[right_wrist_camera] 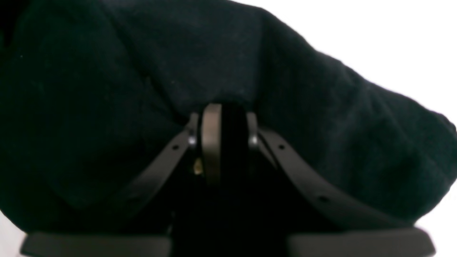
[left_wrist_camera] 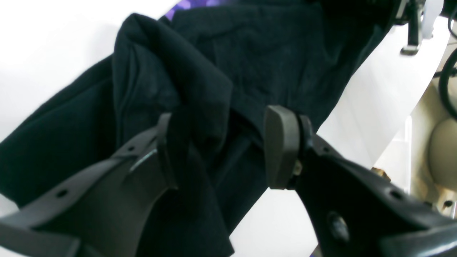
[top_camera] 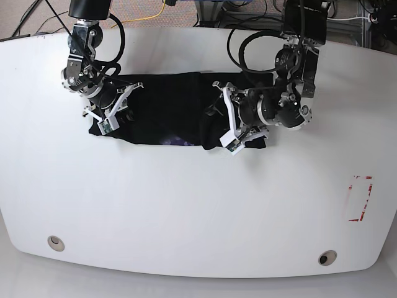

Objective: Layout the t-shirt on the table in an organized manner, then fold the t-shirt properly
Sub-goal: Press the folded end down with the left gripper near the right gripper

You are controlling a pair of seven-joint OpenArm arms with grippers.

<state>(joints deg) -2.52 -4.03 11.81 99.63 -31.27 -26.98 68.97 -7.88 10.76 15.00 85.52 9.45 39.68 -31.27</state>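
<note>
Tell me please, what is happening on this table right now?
A two-armed robot is working on a black t-shirt that lies bunched in a strip on the white table. The right gripper is shut on the t-shirt at one end. The left gripper is at the other end, jaws part open above the cloth. The shirt is not yet spread flat.

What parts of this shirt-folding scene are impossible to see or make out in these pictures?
- The print on the t-shirt: base view, only a purple glimpse under folded cloth; lettering unreadable.
- Sleeves and collar: every view, lost in the bunched black fabric.
- Right gripper tips: right wrist view, buried in dark cloth, blurred.
- Parts of the table's side edges: base view, cut off by the frame.
</note>
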